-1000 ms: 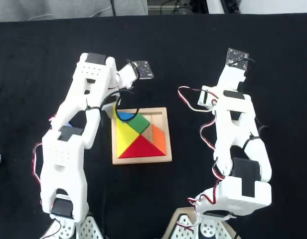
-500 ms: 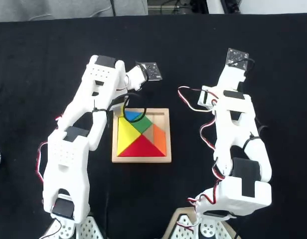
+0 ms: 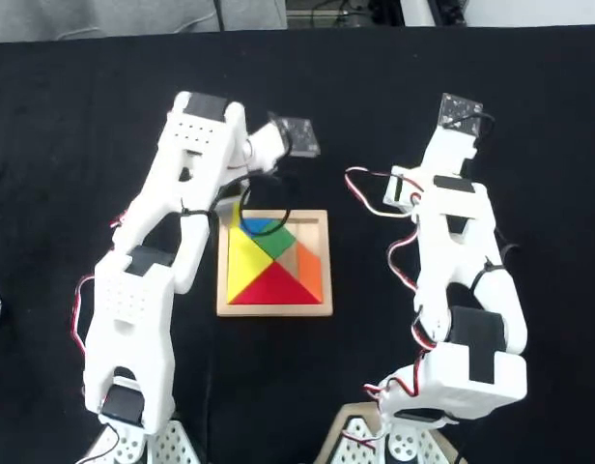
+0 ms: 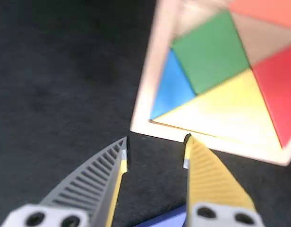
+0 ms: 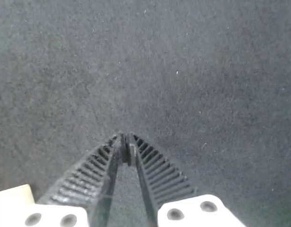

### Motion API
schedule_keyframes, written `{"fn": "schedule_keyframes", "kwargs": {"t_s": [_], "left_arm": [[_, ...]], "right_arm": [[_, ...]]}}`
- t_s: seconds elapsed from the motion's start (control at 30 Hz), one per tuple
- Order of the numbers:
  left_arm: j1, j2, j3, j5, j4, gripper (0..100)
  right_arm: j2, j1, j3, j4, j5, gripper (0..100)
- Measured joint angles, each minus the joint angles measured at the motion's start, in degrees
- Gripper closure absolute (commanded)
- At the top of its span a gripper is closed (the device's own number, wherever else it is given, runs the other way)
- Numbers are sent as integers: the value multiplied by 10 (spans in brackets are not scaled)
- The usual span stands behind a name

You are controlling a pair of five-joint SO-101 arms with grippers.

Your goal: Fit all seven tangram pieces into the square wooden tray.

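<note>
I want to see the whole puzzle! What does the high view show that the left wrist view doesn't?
High view adds: the whole left arm and right arm, plus all four edges of the tray. Left wrist view adds: the left gripper up close, open, by a tray corner. Shared: the blue piece, green piece, yellow piece and red piece.

Left hand (image 4: 156,141), fingers apart; right hand (image 5: 126,139), fingers together.

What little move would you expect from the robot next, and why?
Probably lifting the left gripper away from the tray: it hangs open and empty just off the tray's corner, and the coloured pieces look flat inside.
</note>
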Motion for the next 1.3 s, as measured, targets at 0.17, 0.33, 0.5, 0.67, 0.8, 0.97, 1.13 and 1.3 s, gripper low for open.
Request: {"fn": "schedule_keyframes", "kwargs": {"t_s": [0.17, 0.33, 0.5, 0.67, 0.8, 0.97, 1.13, 1.3], "left_arm": [[0, 0, -60, 107, 6, 791], [-50, -26, -126, 220, 59, 791], [-153, -105, -130, 318, 63, 791], [-259, -185, -78, 394, 64, 791], [-353, -251, 29, 395, 65, 791], [-462, -342, 161, 333, 64, 791], [-512, -412, 198, 310, 30, 787], [-462, -424, 258, 322, 16, 787]], "right_arm": [[0, 0, 0, 0, 0, 987], [0, 0, 0, 0, 0, 987], [0, 0, 4, -2, 0, 987], [0, 0, 4, -2, 0, 987], [0, -1, 10, -4, 0, 987], [0, -4, 11, -4, 0, 987], [0, -4, 11, -5, 0, 987], [0, -4, 11, -5, 0, 987]]}}
